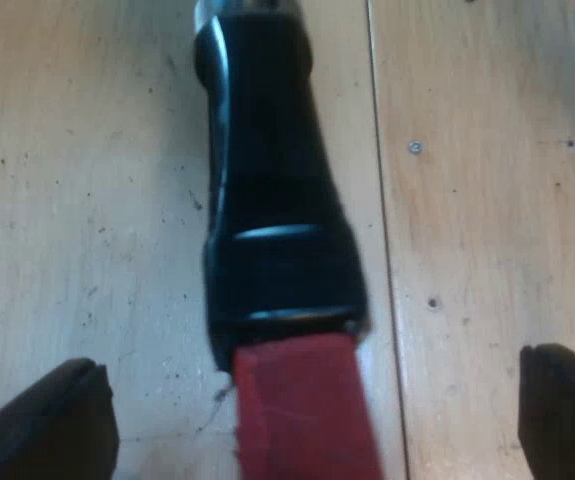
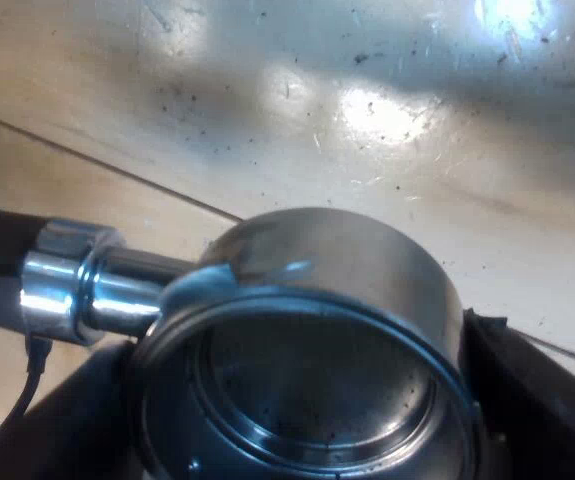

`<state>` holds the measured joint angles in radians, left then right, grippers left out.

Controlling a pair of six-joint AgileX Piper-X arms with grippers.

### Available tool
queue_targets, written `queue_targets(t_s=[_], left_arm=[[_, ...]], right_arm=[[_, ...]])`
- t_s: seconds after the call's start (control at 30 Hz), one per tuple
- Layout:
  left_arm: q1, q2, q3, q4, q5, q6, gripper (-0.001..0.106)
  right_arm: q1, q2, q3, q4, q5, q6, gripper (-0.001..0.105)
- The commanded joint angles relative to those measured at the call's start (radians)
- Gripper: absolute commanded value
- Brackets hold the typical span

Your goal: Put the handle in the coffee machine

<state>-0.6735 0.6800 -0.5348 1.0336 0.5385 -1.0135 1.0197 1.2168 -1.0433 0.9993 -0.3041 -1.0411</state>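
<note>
Left wrist view: even warm light on desk, no hard glare; thin white highlights along glossy black handle, soft shadow beside it. Right wrist view: dimmer overall, w/ bright blown-out patches on desk, light from above; metal holder shows reflections on wall & rim, its inside darker, shaded underneath

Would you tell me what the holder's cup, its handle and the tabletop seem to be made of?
The holder's cup looks like polished metal, likely steel: it mirrors the lights. The handle is glossy black, probably plastic, judging by its sharp highlights; its red end looks matte, perhaps rubbery. The tabletop seems pale wood or wood laminate, with grain, dark specks and a seam.
</note>
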Motion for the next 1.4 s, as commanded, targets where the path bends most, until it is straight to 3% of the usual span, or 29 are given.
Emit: queue_targets(t_s=[0.03,0.47,0.67,1.2,1.4], left_arm=[[-0.002,-0.003,0.001,-0.031,-0.003,-0.010,0.083],[-0.002,-0.003,0.063,-0.060,-0.033,-0.021,0.083],[-0.002,-0.003,0.066,-0.139,-0.033,-0.036,0.083],[-0.002,-0.003,0.066,-0.174,-0.033,-0.037,0.083],[-0.002,-0.003,0.066,-0.170,-0.039,-0.037,0.076]], right_arm=[[-0.004,-0.017,-0.008,-0.007,-0.037,-0.011,0.000],[-0.004,-0.017,-0.008,-0.007,-0.031,-0.006,0.000],[-0.004,-0.017,-0.008,-0.009,-0.031,-0.003,0.000],[-0.004,-0.017,-0.008,-0.031,-0.031,0.024,0.000],[-0.004,-0.017,-0.008,-0.031,-0.031,0.026,0.000]])
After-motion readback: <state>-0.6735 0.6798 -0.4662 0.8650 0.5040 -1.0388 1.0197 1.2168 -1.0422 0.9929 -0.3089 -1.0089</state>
